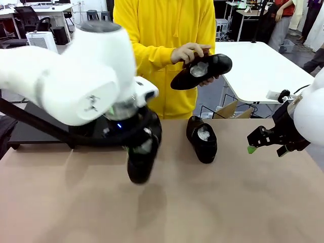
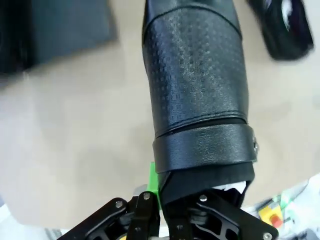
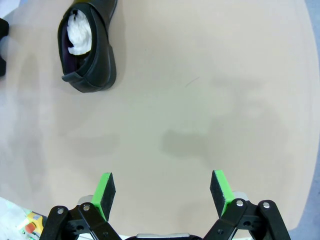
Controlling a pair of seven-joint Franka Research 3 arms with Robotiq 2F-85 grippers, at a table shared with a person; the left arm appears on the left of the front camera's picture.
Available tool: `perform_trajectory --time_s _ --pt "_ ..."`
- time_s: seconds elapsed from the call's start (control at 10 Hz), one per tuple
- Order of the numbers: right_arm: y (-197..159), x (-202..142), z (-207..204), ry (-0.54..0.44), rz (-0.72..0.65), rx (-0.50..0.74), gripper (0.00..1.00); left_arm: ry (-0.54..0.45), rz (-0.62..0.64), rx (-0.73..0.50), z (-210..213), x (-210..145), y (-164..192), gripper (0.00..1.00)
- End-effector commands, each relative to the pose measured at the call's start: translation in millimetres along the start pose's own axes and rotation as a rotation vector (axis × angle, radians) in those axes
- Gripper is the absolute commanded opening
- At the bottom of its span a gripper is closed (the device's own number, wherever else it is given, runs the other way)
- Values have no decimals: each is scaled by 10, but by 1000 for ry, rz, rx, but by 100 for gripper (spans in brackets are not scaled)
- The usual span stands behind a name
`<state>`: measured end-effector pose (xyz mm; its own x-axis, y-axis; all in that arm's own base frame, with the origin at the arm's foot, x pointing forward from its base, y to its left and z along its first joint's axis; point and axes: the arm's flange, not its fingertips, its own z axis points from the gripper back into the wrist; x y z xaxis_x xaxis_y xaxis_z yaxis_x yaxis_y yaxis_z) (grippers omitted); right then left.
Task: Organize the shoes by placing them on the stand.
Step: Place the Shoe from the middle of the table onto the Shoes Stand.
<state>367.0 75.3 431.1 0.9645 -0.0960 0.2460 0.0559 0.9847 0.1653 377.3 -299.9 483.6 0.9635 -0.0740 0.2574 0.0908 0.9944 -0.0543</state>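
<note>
Three shoes: first shoe (image 1: 137, 164) clamped by left gripper (image 2: 172, 195), lower centre; second shoe (image 1: 202, 139) mid-frame; third shoe (image 1: 202, 71) in hand (image 1: 188, 52), upper centre (right gripper (image 3: 163, 186) gaping).

The blurred left arm (image 1: 76, 76) hides most of the stand (image 1: 23, 135).

The left claw (image 2: 170, 189) clamps a textured black shoe (image 2: 195, 85) over the table (image 2: 75, 130), probably another shoe (image 2: 286, 25) beyond.
</note>
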Motion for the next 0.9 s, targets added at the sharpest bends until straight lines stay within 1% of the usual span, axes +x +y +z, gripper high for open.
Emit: perform_trajectory --time_s 0.0,0.1,0.3,0.4,0.5,0.8 --pt "-11 4 16 -2 -2 -2 100 -210 120 70 2 330 504 0" --pt "-11 4 16 -2 -2 -2 100 -278 172 108 20 584 697 0" --pt "-11 4 16 -2 -2 -2 100 -343 225 151 33 1024 942 0" --pt "-11 4 16 -2 -2 -2 100 -340 225 165 -11 1175 1011 0" --pt "-11 4 16 -2 -2 -2 100 -325 217 175 -85 1253 1055 0" --pt "-11 4 16 -2 -2 -2 100 -313 252 173 -292 1413 1190 0"
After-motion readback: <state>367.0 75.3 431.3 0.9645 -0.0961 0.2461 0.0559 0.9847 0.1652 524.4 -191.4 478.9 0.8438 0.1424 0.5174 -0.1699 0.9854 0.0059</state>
